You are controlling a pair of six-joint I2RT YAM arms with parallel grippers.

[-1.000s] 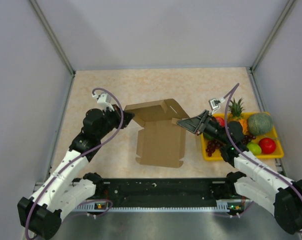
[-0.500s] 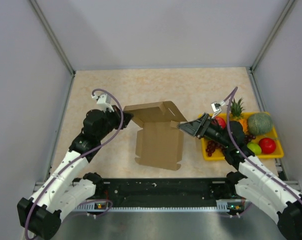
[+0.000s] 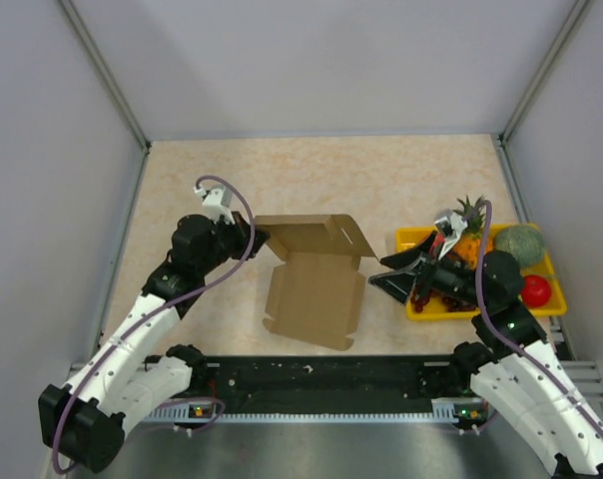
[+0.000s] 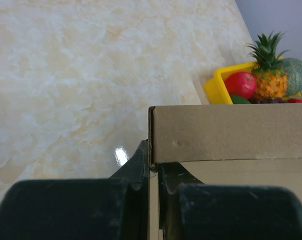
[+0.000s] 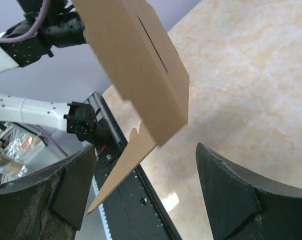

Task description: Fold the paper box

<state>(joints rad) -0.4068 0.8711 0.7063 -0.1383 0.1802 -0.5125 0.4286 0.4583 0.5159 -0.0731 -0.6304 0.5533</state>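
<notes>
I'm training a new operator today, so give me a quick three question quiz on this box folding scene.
1. True or false: the right end effector is clamped on the box.
2. Which one grips a flap of the box? A: the left end effector. B: the right end effector. C: neither.
3. What colour is the tray to the right of the box?

Key: 1, false: it is open and grips nothing. 2, A. 3, yellow.

Bright even light, soft faint shadows, small glare spot on the table [image 4: 120,155], left fingers [image 4: 66,210] blurred up close
</notes>
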